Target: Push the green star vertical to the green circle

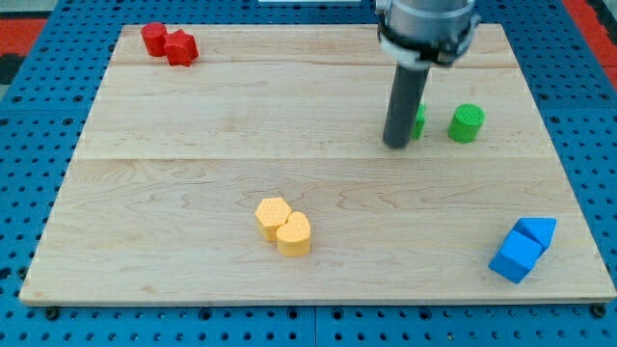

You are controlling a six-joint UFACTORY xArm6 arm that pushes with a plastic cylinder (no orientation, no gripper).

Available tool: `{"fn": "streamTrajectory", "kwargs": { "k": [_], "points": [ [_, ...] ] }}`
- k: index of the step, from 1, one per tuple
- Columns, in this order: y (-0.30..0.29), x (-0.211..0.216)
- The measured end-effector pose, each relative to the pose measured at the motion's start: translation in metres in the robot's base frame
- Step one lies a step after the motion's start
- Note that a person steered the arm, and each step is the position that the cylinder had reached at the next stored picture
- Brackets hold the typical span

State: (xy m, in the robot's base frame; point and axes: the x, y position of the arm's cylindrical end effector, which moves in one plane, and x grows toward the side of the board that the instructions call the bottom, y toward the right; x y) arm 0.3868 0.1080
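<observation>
My tip (396, 145) rests on the board (193, 173), touching the left side of the green star (418, 120), which the rod mostly hides. Green circle (467, 123) sits just right of the star, level with it, apart. I have no gripper, only a rod, nothing clamped

Robot lab, wooden board (193, 116), blue perforated bench (29, 116)
</observation>
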Motion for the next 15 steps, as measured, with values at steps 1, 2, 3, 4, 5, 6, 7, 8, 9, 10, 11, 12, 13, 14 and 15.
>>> {"fn": "streamTrajectory", "kwargs": {
  "k": [1, 2, 3, 4, 5, 6, 7, 8, 9, 10, 11, 12, 13, 14, 15],
  "points": [
    [0.009, -0.071],
    [0.007, -0.093],
    [0.001, -0.052],
    [0.043, -0.031],
    [0.058, -0.079],
    [0.089, -0.078],
    [0.097, -0.055],
    [0.1, -0.087],
    [0.088, -0.135],
    [0.119, -0.119],
    [0.184, -0.1],
    [0.17, -0.181],
    [0.135, -0.167],
    [0.117, -0.144],
    [0.198, -0.082]
  ]
}}
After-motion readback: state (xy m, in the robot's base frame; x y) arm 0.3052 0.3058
